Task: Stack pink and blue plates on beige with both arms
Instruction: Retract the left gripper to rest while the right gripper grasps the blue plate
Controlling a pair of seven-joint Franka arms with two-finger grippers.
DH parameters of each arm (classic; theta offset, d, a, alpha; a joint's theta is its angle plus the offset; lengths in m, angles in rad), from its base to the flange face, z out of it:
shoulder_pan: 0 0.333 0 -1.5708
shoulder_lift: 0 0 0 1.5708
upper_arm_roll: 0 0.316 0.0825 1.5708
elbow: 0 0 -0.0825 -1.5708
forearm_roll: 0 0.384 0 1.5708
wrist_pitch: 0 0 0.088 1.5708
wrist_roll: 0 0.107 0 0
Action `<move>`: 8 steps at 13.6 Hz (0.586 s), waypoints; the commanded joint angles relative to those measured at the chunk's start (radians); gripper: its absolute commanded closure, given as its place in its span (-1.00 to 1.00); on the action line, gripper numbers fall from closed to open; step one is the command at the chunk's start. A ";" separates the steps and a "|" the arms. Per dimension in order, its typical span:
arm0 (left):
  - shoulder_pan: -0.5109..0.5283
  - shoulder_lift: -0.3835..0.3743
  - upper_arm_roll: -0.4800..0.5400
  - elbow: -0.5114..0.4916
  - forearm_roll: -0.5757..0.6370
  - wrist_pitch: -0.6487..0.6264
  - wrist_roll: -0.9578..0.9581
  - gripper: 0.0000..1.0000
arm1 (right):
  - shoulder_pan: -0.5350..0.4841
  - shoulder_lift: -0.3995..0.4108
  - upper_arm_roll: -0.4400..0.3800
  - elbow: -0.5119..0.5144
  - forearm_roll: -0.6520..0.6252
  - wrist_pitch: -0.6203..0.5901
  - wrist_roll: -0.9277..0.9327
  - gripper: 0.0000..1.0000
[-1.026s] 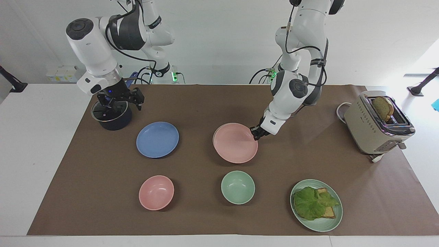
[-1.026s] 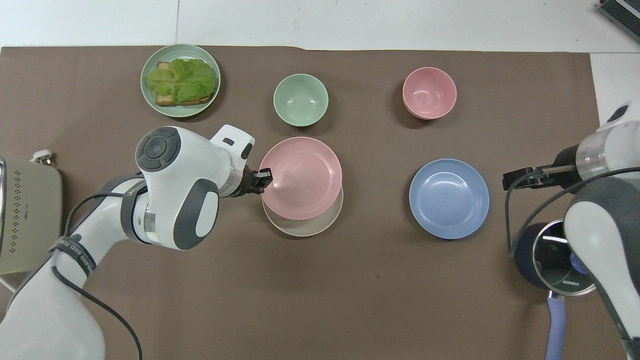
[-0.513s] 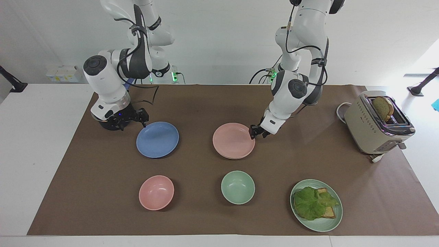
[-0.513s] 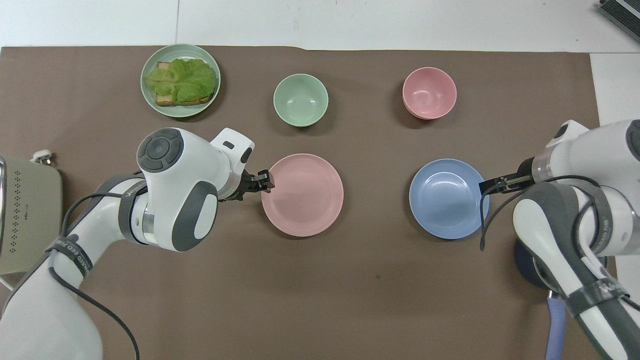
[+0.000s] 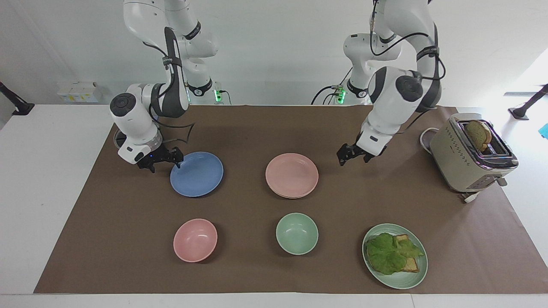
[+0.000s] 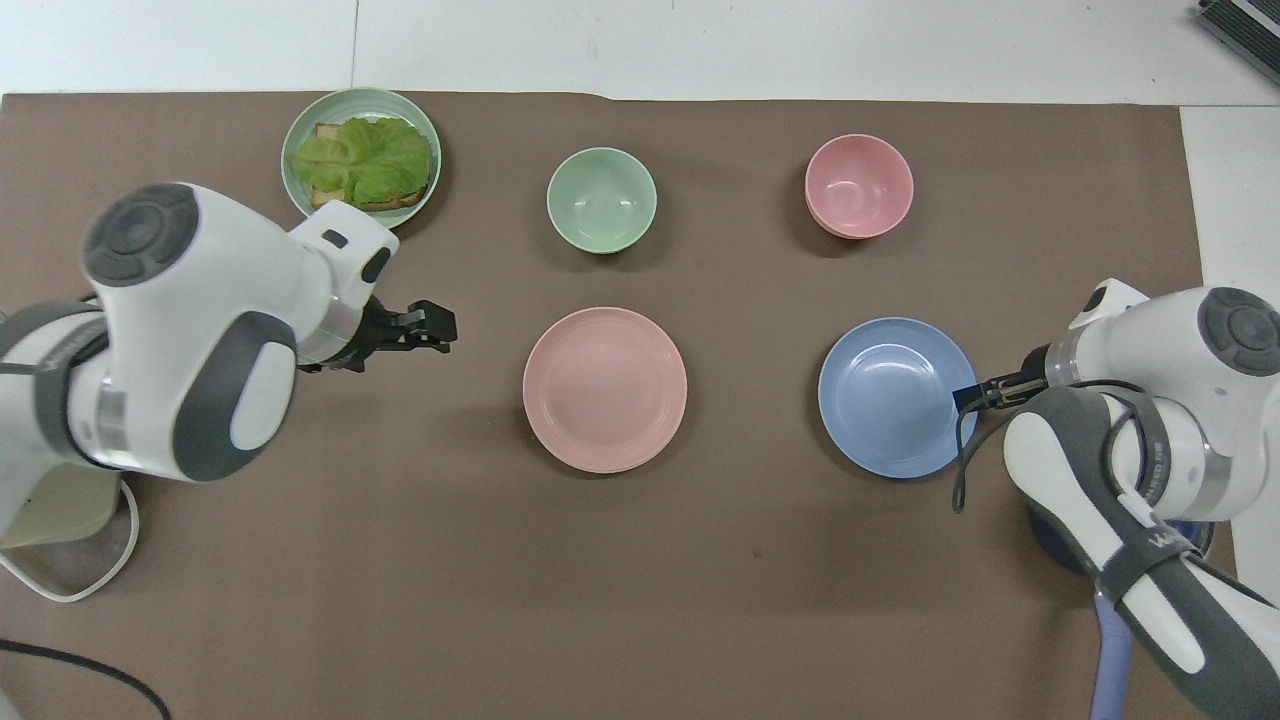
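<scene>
The pink plate (image 5: 292, 174) lies flat on the beige plate in the middle of the mat. It covers the beige plate fully in the overhead view, and only a thin pale edge (image 5: 295, 197) shows in the facing view. My left gripper (image 5: 353, 155) hangs open and empty above the mat, clear of the pink plate toward the left arm's end. The blue plate (image 5: 197, 174) rests on the mat toward the right arm's end. My right gripper (image 5: 165, 160) is low and open at the blue plate's rim (image 6: 962, 398), on the side toward the right arm's end.
A toaster (image 5: 473, 154) holding bread stands at the left arm's end. Farther from the robots are a green plate (image 5: 406, 280) with a lettuce sandwich, a green bowl (image 5: 296, 233) and a pink bowl (image 5: 195, 239). A dark pot (image 6: 1047, 520) sits under the right arm.
The left gripper set the pink plate down on the beige one, opened and drew away toward its own end. The right arm came down from over the pot to the blue plate's rim.
</scene>
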 commanded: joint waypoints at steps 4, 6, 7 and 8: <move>0.235 -0.050 -0.003 0.283 0.088 -0.320 0.341 -1.00 | -0.010 0.043 0.004 -0.013 0.060 0.020 -0.035 -0.41; 0.271 -0.053 0.003 0.339 0.100 -0.384 0.375 -1.00 | -0.010 0.055 0.004 -0.012 0.063 0.020 -0.026 0.64; 0.271 -0.059 0.003 0.350 0.108 -0.390 0.391 -1.00 | -0.009 0.056 0.004 -0.006 0.079 0.016 -0.004 1.00; 0.271 -0.076 0.005 0.350 0.110 -0.388 0.398 -1.00 | -0.009 0.063 0.006 0.002 0.082 0.007 0.019 1.00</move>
